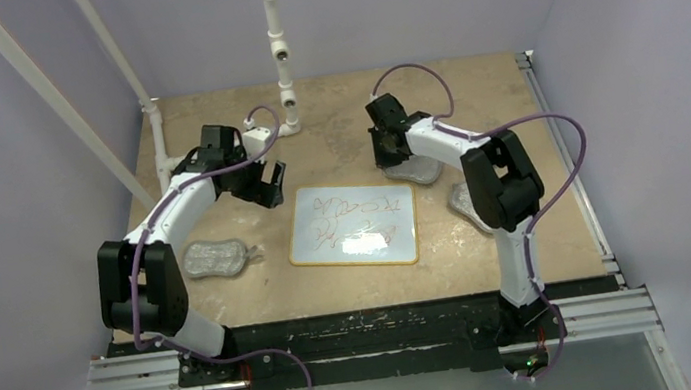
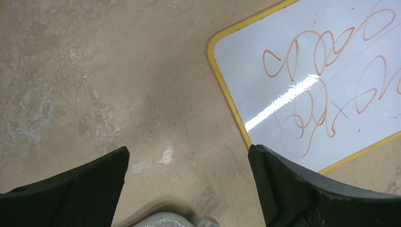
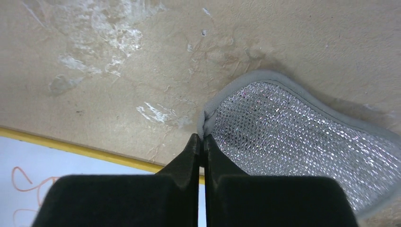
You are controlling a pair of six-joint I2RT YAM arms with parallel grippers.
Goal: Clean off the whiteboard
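Whiteboard (image 1: 353,224) white, yellow rim, red scribbles; pad (image 3: 302,127) silvery, grey-edged.

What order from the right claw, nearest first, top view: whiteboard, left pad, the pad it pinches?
1. Pinched pad, in the right claw, far side, right.
2. Whiteboard, centre of the table.
3. Left pad, beside the left arm.

right end effector (image 1: 396,161) meets a grey pad (image 1: 424,173) just beside the red-scribbled whiteboard (image 1: 354,225).
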